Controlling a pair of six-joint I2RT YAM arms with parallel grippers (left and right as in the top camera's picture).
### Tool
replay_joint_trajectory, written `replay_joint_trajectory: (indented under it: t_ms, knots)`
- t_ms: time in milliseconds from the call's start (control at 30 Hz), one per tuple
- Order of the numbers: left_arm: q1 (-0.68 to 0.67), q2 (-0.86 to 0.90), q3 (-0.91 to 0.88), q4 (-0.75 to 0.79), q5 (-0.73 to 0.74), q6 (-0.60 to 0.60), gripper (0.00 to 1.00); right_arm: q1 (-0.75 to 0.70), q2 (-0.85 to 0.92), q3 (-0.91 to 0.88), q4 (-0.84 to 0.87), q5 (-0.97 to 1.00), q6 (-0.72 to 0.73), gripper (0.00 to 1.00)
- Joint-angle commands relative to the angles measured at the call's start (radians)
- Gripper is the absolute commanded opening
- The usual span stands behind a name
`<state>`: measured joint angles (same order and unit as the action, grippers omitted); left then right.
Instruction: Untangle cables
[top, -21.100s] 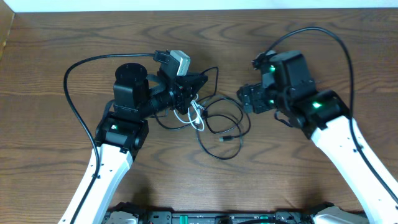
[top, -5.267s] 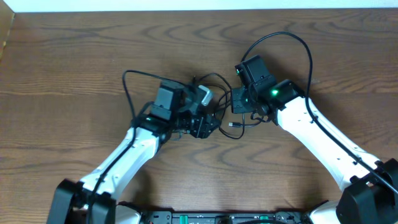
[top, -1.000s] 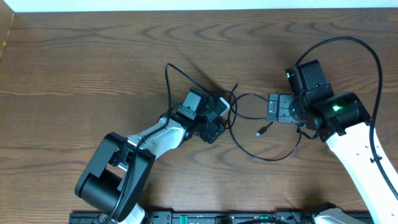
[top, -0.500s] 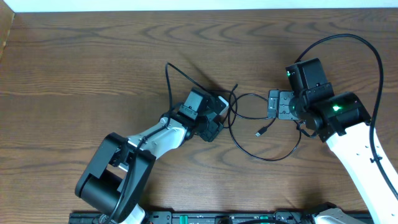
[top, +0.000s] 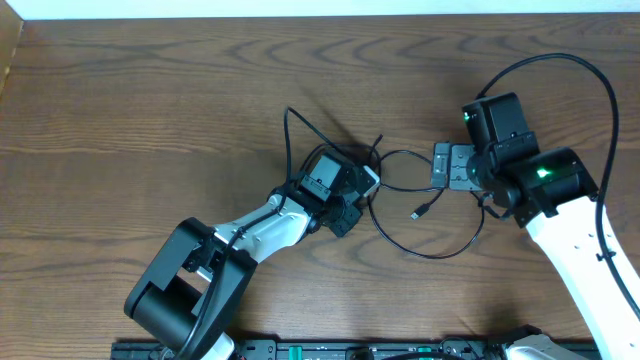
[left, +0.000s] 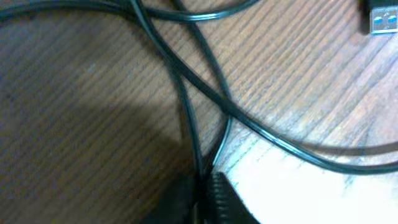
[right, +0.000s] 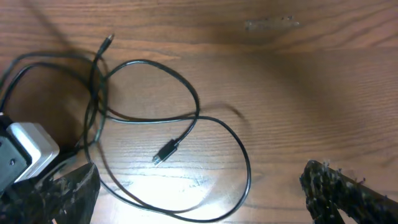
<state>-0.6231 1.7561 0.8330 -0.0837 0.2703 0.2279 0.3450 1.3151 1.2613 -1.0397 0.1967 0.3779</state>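
Our left gripper (left: 200, 190) pinches the black cable (left: 188, 118) and our right gripper (top: 452, 166) is wide open, so if we pull hard the loops could tighten.

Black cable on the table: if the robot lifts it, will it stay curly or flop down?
Probably floppy: the black cable lies in loose, soft curves, so it would likely droop. It looks thin, so it is probably light. Its small plug might dangle and swing, and the crossed strands could snag on each other.
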Motion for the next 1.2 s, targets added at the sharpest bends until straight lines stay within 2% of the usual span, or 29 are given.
replay_joint_trajectory:
  t_ms: [0,133,333,467,567,767,967,1033,1167]
  knots:
    - [-0.005,0.041,-0.031,-0.044,-0.106,-0.020,0.08,-0.012,-0.008,0.006,-0.002,0.014,-0.013,0.99]
    - [0.000,0.041,-0.030,-0.050,-0.238,-0.041,0.08,-0.017,-0.008,0.006,-0.006,0.015,-0.013,0.99]
    - [0.050,0.005,-0.029,-0.049,-0.426,-0.165,0.07,-0.026,-0.008,0.006,-0.008,0.014,-0.013,0.99]
    - [0.116,-0.067,-0.029,-0.056,-0.428,-0.237,0.07,-0.026,-0.008,-0.001,-0.007,0.014,-0.012,0.99]
    - [0.146,-0.153,-0.029,-0.077,-0.385,-0.245,0.07,-0.026,0.000,-0.008,-0.007,0.009,-0.013,0.99]
    - [0.144,-0.325,-0.029,-0.103,-0.305,-0.245,0.07,-0.024,0.047,-0.020,0.003,-0.066,-0.025,0.99]
    - [0.144,-0.417,-0.029,-0.109,-0.277,-0.264,0.07,-0.024,0.112,-0.020,0.014,-0.169,-0.067,0.99]
    - [0.144,-0.438,-0.029,-0.115,-0.276,-0.273,0.08,-0.024,0.131,-0.020,0.023,-0.233,-0.106,0.99]
    - [0.144,-0.475,-0.029,-0.117,-0.277,-0.276,0.07,-0.023,0.154,-0.020,0.065,-0.462,-0.280,0.99]
